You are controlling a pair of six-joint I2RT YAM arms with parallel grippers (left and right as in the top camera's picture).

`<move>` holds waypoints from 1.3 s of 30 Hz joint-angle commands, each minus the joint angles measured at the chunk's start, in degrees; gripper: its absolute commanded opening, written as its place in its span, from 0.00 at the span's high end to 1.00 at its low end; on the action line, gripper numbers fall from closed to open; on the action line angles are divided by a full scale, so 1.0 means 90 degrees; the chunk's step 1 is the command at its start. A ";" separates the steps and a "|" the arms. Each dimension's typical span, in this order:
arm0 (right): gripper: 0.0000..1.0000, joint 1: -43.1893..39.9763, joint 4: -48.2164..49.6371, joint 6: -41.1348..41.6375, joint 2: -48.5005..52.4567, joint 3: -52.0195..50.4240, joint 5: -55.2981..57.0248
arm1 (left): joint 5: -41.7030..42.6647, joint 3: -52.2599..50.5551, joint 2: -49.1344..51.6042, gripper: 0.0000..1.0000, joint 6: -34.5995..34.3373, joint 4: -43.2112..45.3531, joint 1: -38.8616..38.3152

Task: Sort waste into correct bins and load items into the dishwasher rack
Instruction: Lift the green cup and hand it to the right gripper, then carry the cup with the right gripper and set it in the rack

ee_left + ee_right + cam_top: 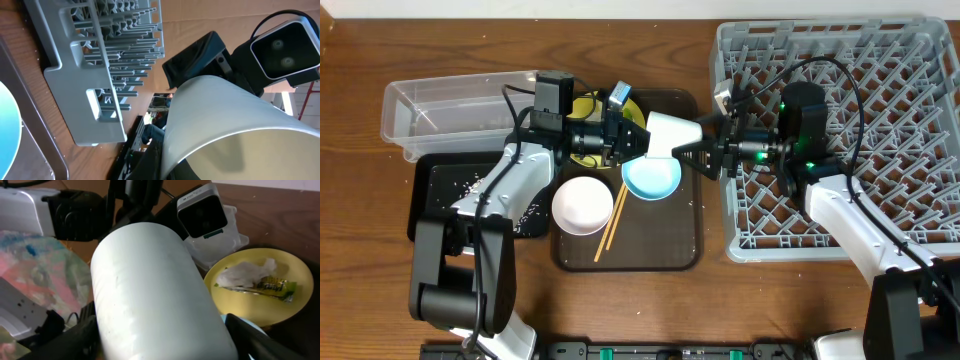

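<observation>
Over the tray, cup clamped in left pincer, right pincer still closing on it, wrapper print illegible

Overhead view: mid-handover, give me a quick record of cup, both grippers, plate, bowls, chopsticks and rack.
cup: in the air above the brown tray, between both grippers
right gripper: fingers still open, closing around the cup
left gripper: closed on the cup's other end
yellow plate: holds the wrapper
blue bowl, white bowl, chopsticks: on the brown tray
rack: right of the tray
</observation>
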 commanded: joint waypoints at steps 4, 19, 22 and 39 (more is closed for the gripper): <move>0.34 0.0109 0.0019 0.0068 0.0041 0.0087 -0.0107 | 0.0136 0.0049 -0.0007 0.94 0.0012 0.0027 -0.0015; 0.65 0.0095 -0.0051 0.0073 0.0041 0.0085 0.0151 | -0.0364 0.0049 -0.0007 0.62 0.0891 -0.0172 0.0102; 0.78 0.0049 -0.0114 0.0170 0.0039 0.0087 0.0554 | -0.1076 0.0049 -0.0015 0.59 0.1333 -0.0675 0.0250; 0.99 -0.0508 -0.2630 0.0090 -0.0393 0.1489 0.3546 | -0.4605 0.0049 -0.2004 0.55 0.3361 -0.3898 0.1642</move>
